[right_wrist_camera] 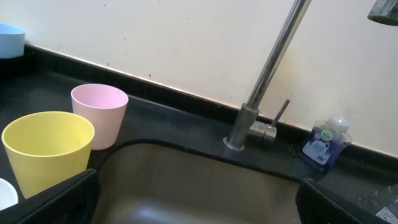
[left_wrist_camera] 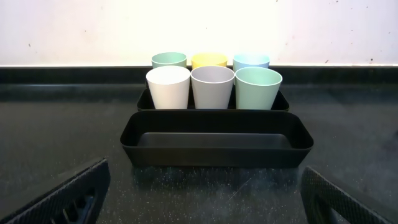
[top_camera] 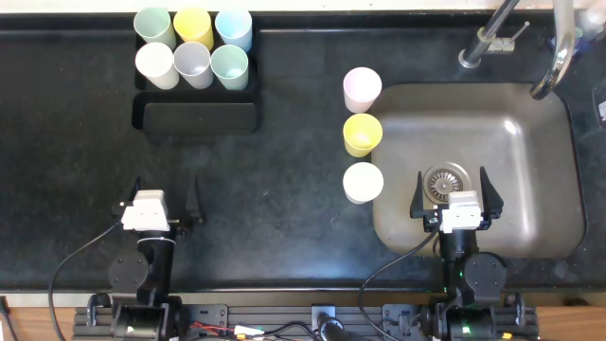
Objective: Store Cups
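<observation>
Right gripper, fingers apart like the left gripper, is nearer the white cup, standing upright just to its left on the counter by the sink.

Worktop: black, finely speckled, glossy, running the full width.
Sink: brushed metal basin with rounded corners, set into the worktop at the right; round drain left of its middle.
Tap: tall metal spout with side lever, behind the basin.
Soap bottle: blue, near the tap.
Upstand: low, black, along the back edge.
Wall: cream, lightly marked, brightly lit.
</observation>
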